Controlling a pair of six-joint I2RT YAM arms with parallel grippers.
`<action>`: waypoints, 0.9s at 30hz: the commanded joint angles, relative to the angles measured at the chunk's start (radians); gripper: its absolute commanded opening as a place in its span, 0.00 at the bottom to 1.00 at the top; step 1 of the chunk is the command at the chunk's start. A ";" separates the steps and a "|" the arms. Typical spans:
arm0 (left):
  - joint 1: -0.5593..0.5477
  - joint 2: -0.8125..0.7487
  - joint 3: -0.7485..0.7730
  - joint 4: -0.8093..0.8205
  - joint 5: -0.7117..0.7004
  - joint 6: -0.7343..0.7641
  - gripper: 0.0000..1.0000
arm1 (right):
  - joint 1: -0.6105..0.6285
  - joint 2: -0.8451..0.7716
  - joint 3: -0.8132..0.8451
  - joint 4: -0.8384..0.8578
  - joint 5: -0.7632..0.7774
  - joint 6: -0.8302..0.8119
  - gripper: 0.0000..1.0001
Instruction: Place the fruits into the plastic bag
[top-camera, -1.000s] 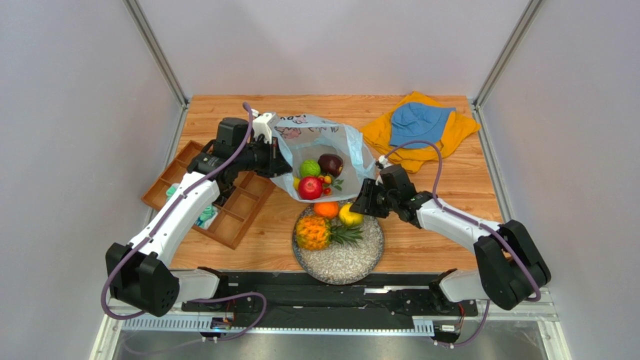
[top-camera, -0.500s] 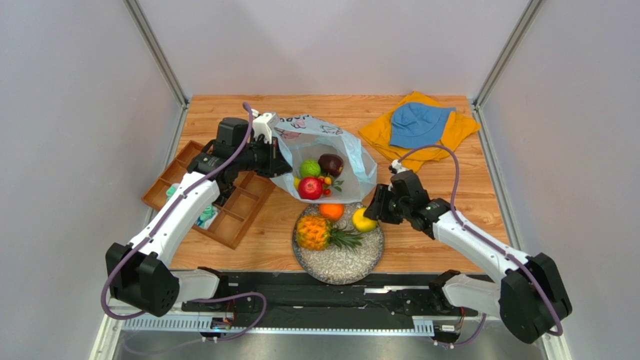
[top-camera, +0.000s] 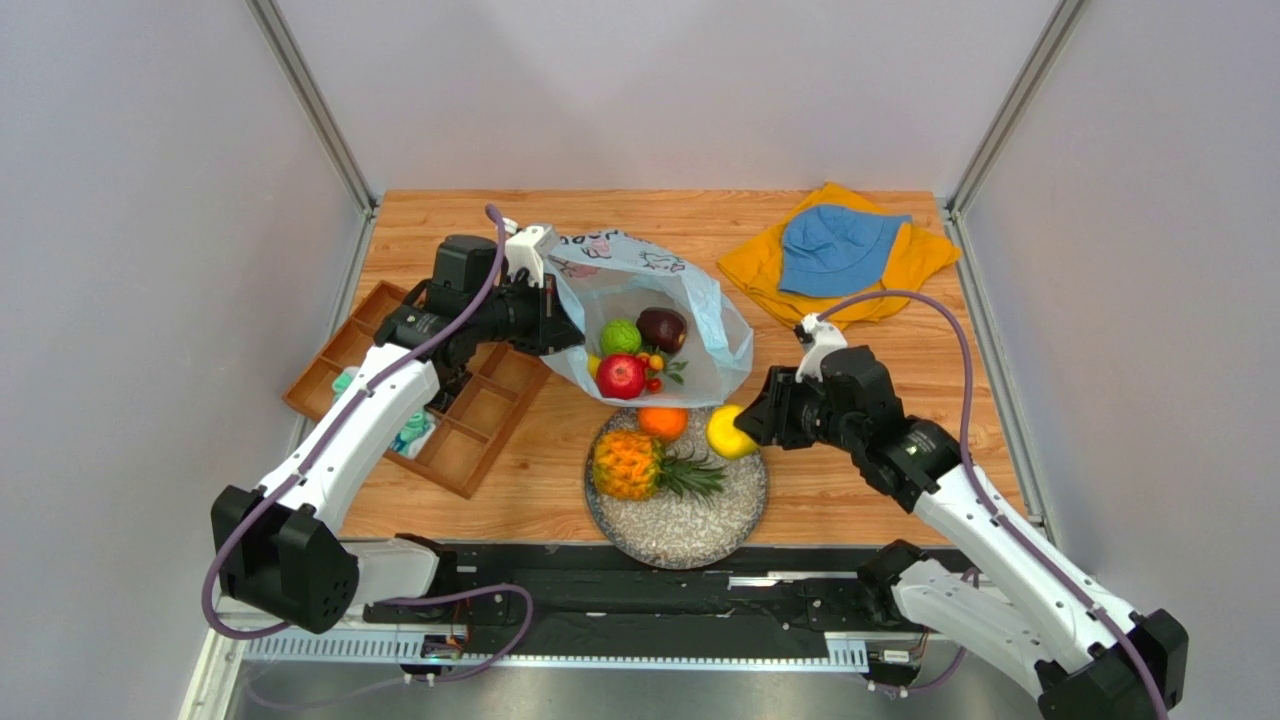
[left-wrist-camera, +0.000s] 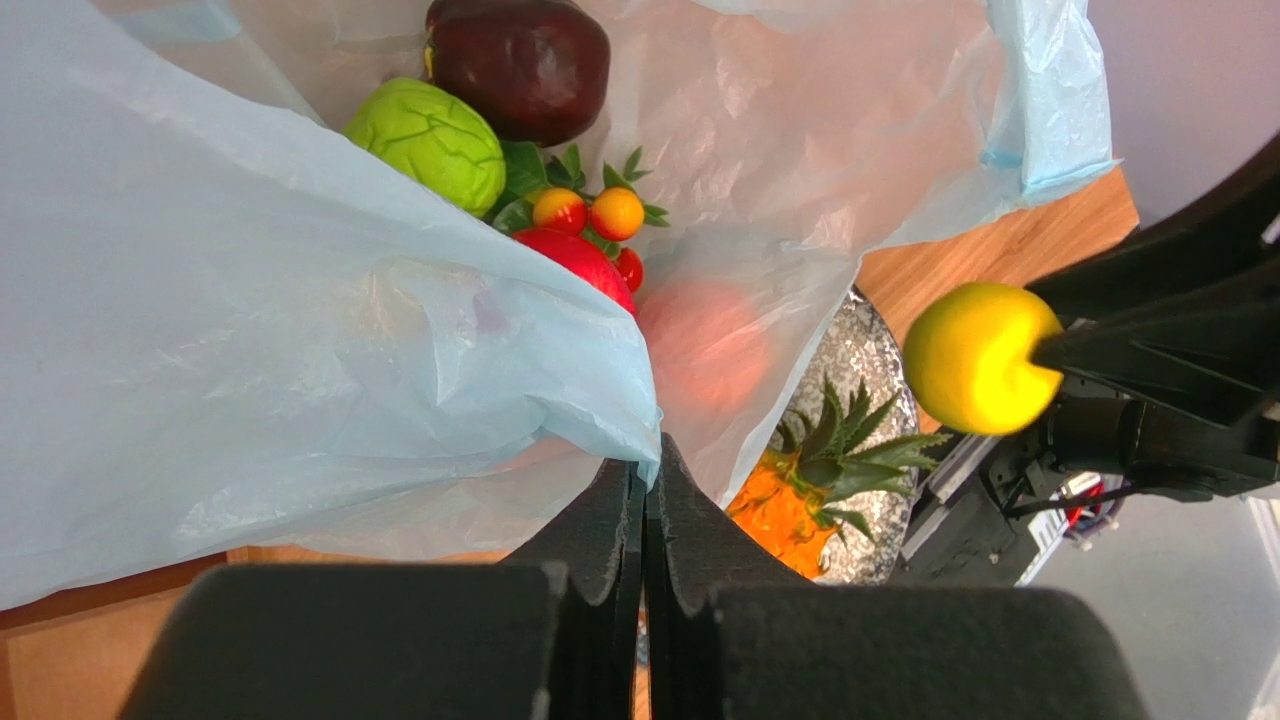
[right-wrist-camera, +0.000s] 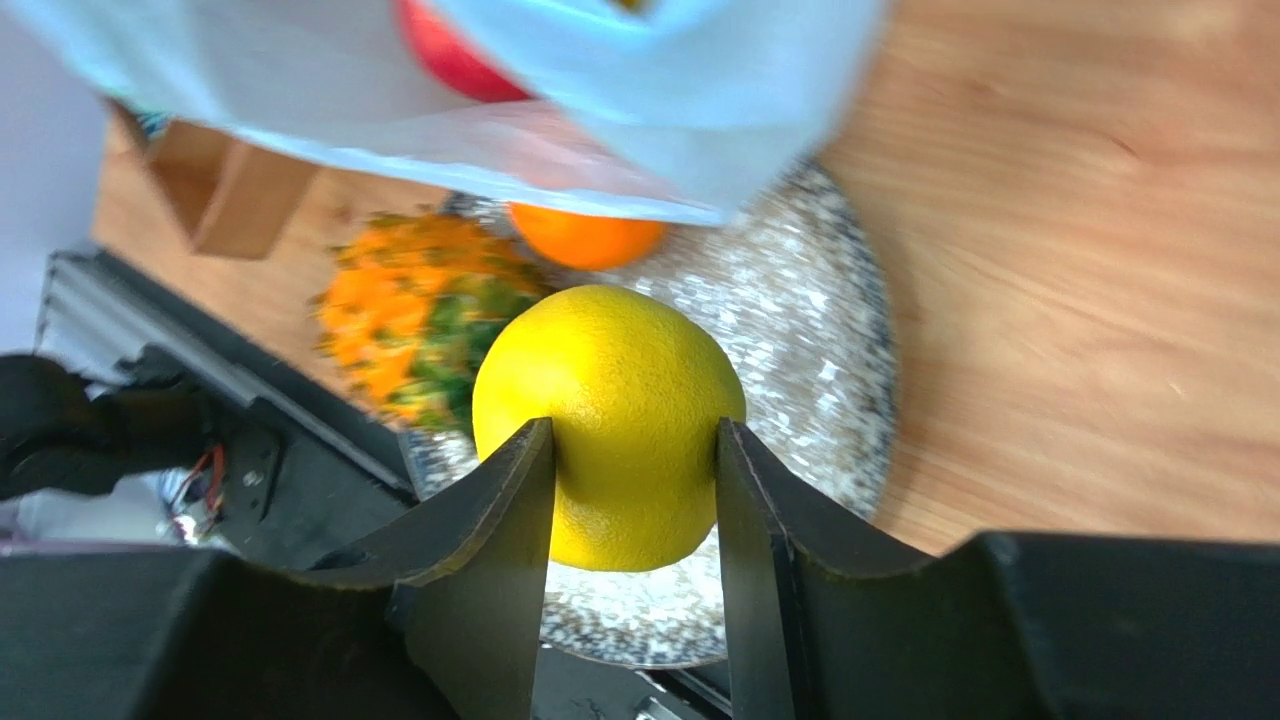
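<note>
The light blue plastic bag (top-camera: 706, 323) lies open at the table's middle. Inside are a green cabbage-like ball, a dark maroon fruit (top-camera: 661, 327) and a red apple (top-camera: 621, 377). My left gripper (top-camera: 553, 318) is shut on the bag's left edge (left-wrist-camera: 631, 428) and holds it up. My right gripper (top-camera: 747, 428) is shut on the yellow-green fruit (top-camera: 729, 434), which shows in the right wrist view (right-wrist-camera: 609, 428), held above the plate's right rim. The orange (top-camera: 652, 422) and the small pineapple (top-camera: 628, 467) lie on the speckled plate (top-camera: 706, 525). The banana is out of view.
A wooden compartment tray (top-camera: 466, 435) lies at the left, under my left arm, with a teal item in it. A blue hat (top-camera: 839, 245) on a yellow cloth (top-camera: 917, 270) lies at the back right. The plate sits at the table's near edge.
My right gripper has lifted the yellow-green fruit off the plate and drawn back to the right with it. The left gripper and bag have not moved.
</note>
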 joint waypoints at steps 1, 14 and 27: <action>0.004 -0.019 0.034 0.011 0.014 0.008 0.00 | 0.075 -0.009 0.109 0.108 -0.098 -0.087 0.00; 0.004 -0.019 0.037 0.005 -0.001 0.013 0.00 | 0.132 0.497 0.535 0.215 0.090 -0.150 0.00; 0.004 -0.007 0.038 0.002 0.004 0.014 0.00 | 0.143 0.845 0.724 0.116 0.331 -0.159 0.00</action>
